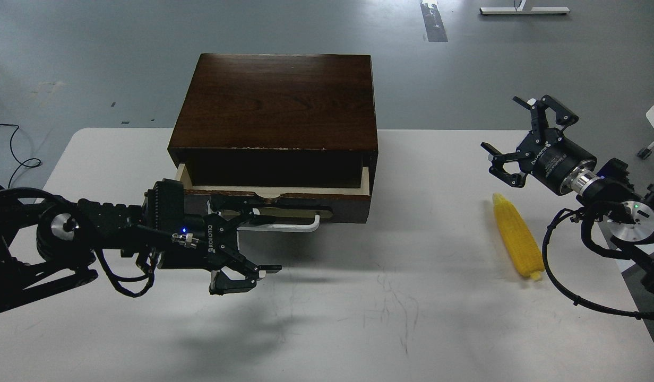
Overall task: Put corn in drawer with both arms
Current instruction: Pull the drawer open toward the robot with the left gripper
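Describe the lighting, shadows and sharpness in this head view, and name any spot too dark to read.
Head view: even overhead light, sharp throughout, no glare on the table. The left claw casts a soft shadow toward the camera; the cabinet shades the partly open drawer, so its inside reads black. The corn is bright and crisp.

The word ROBOTIQ stands in white capitals on the black body of the left gripper (251,241), running down its side next to a small blue light. The right gripper (510,137) carries a white printed line on its black body too, seemingly the same brand, but too small and tilted to read surely.
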Robot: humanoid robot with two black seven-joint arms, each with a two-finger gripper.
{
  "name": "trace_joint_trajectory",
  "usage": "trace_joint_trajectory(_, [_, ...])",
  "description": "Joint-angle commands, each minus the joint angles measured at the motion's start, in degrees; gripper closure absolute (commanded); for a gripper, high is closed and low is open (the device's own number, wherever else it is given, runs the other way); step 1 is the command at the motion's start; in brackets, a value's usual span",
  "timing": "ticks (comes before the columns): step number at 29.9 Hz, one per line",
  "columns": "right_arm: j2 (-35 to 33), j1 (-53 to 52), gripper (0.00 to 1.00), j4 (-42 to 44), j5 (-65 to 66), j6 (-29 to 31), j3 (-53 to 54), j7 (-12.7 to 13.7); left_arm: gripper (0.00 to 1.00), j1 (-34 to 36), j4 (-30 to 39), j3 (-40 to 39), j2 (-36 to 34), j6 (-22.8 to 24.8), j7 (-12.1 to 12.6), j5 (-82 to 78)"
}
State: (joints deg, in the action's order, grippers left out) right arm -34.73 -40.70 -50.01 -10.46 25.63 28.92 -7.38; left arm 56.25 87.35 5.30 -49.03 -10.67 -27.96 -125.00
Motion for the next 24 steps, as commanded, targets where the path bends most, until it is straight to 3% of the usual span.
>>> trace_joint_trajectory(1, [0.1, 0.0, 0.00, 0.0, 0.0, -0.1, 0.1, 0.0, 0.17, -0.1, 1.3, 0.1, -0.5, 0.0, 0.0, 0.0])
trace_joint_trajectory(24, [0.3, 0.0, 0.00, 0.0, 0.0, 0.0, 0.2, 0.0, 0.17, -2.1, 6.3, 0.0, -2.6, 0.0, 0.0, 0.0])
